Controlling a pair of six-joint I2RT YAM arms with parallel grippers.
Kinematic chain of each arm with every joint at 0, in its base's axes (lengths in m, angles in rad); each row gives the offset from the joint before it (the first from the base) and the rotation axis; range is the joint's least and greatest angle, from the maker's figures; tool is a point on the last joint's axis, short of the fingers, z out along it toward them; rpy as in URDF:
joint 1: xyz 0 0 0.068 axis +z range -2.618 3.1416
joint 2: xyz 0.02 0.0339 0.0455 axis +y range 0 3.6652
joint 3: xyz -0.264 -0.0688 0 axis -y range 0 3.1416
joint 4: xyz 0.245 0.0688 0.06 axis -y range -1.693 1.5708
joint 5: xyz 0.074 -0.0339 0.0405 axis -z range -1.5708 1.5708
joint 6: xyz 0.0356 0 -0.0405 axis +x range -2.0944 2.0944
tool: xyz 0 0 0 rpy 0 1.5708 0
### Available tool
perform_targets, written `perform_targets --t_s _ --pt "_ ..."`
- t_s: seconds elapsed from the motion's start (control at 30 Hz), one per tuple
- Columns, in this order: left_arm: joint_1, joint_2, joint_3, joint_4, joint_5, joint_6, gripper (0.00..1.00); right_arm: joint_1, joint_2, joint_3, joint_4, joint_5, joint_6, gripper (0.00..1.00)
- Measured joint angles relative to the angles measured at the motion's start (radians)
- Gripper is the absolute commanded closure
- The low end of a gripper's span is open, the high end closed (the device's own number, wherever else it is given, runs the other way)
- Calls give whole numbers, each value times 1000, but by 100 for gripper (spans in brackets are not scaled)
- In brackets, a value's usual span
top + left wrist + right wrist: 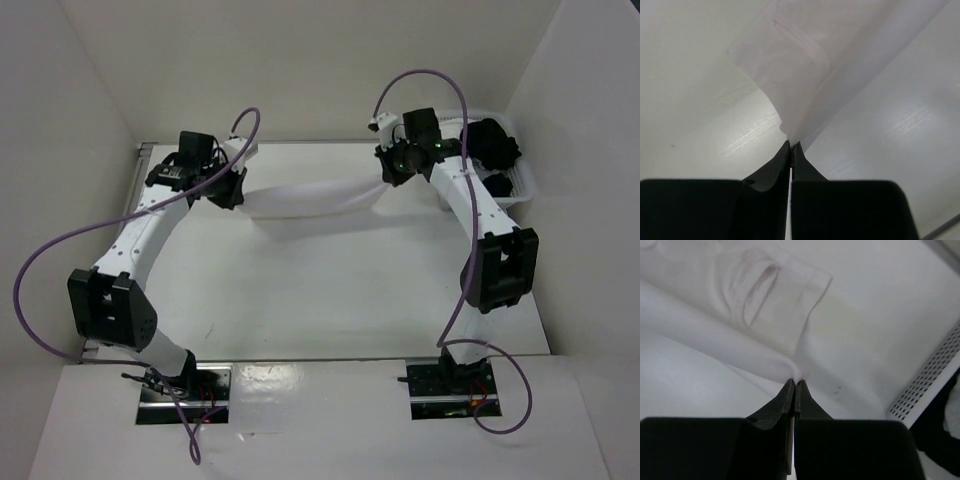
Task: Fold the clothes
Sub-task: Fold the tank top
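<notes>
You have one white garment (310,198), stretched as a sagging band over the surface (330,300), beside the white lattice basket (522,188). Your left gripper (236,193) has its jaws closed on the end farthest from the basket. Your right gripper (386,178) has its jaws closed on the end nearest the basket.

One white garment (310,200), one lattice basket (528,187) holding several dark and light garments, and two arms (140,235) (470,195).
</notes>
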Motion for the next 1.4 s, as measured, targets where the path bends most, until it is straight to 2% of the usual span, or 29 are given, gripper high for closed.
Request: perform_targets --t_s 0.2,0.33,0.47,0.77,1.23,1.3,1.4 --pt "-26 -241 -197 -47 26 32 100 23 -227 -287 3 2 -50 100" --pt "-49 -400 -249 -54 42 58 100 26 -394 -375 5 -5 -77 100" --pt "-70 -468 -318 -66 42 79 100 32 -490 -443 3 -13 -101 100" --pt "-98 -471 -433 -108 32 106 100 34 -494 -520 -22 -30 -123 100" --pt "-143 -436 -433 -202 66 163 100 81 -440 -520 -57 -61 -150 100" --pt "-158 -445 -430 -220 75 175 97 88 -441 -520 -65 -63 -156 100" --pt "-190 -467 -415 -255 90 186 97 103 -446 -520 -77 -64 -161 100"
